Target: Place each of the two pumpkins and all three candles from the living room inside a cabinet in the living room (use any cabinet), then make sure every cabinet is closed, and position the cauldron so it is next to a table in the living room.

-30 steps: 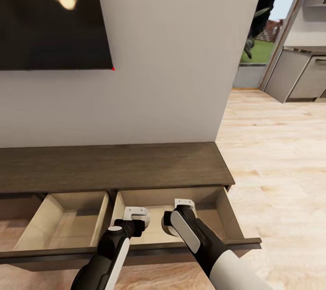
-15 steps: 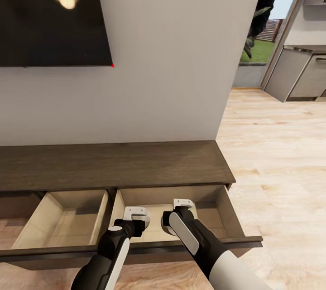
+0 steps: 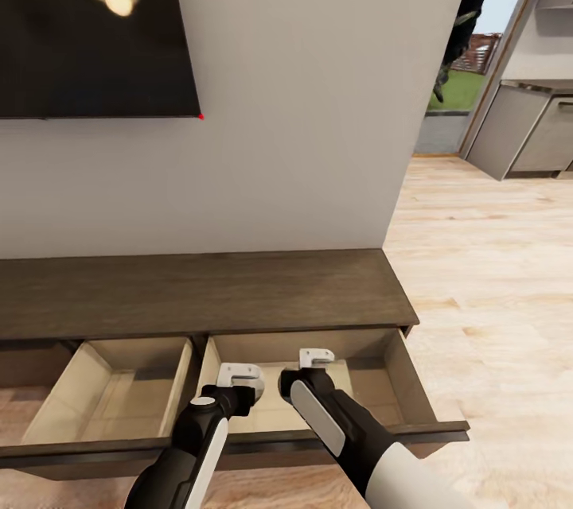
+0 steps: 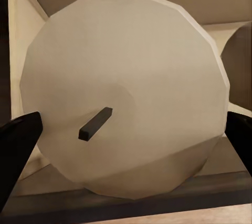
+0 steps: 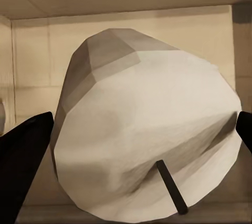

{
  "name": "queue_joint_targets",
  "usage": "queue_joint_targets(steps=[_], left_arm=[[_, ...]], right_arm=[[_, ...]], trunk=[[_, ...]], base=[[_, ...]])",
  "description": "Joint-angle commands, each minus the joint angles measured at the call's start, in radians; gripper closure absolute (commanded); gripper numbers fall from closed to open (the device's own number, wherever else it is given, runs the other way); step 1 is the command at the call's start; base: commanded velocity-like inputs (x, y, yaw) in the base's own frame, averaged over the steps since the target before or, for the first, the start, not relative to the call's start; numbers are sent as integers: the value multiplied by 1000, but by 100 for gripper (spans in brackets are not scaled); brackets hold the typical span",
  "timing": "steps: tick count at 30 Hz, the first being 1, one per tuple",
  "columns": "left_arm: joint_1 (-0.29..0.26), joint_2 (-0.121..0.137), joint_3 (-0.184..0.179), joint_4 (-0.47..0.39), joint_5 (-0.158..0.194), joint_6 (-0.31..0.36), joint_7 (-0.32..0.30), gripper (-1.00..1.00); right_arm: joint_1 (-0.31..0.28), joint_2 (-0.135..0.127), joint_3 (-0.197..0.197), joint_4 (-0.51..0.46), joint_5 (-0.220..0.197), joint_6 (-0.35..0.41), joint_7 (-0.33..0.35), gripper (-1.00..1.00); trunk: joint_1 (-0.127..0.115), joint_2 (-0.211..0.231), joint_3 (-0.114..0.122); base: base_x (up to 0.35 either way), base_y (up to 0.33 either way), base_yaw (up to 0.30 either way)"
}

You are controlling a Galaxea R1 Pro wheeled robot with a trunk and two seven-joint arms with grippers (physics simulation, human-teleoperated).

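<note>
Both arms are hanging over the right-hand open drawer of the cabinet (image 3: pixel 199 290), each carrying a candle. The left gripper (image 3: pixel 240 376) is pinching a pale round candle (image 4: pixel 126 103) with a short dark wick, black fingers (image 4: pixel 18 145) pressing on both sides. The right gripper (image 3: pixel 316 358) is clamping a second candle (image 5: pixel 147 140), a lumpy off-white one, the same way. They're probably light and stiff, with smooth wax that could slip, so squeezing across the widest part of the body seems the safe hold. Inside, the drawers are showing pale beige. I'm guessing both candles are hovering just above the drawer floor, though the wrist views are too tight to be sure.
</note>
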Motion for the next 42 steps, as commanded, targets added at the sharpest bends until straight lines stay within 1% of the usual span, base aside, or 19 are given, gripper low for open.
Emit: queue_joint_targets(steps=[1,7,17,27,42], left_arm=[[0,0,0,0,-1,0,0,100],[0,0,0,0,0,1,0,100],[0,0,0,0,-1,2,0,100],[0,0,0,0,-3,2,0,100],[0,0,0,0,-1,2,0,100]], right_arm=[[0,0,3,0,0,-2,0,100],[0,0,8,0,0,-5,1,100],[0,0,8,0,-1,-4,5,100],[-2,0,6,1,-10,6,5,100],[-3,0,-2,8,-15,5,5,100]], trunk=[[0,0,0],[0,0,0],[0,0,0],[0,0,0],[57,-105,-47]], base=[[1,1,144],[0,0,140],[78,-20,7],[7,-9,0],[0,0,0]])
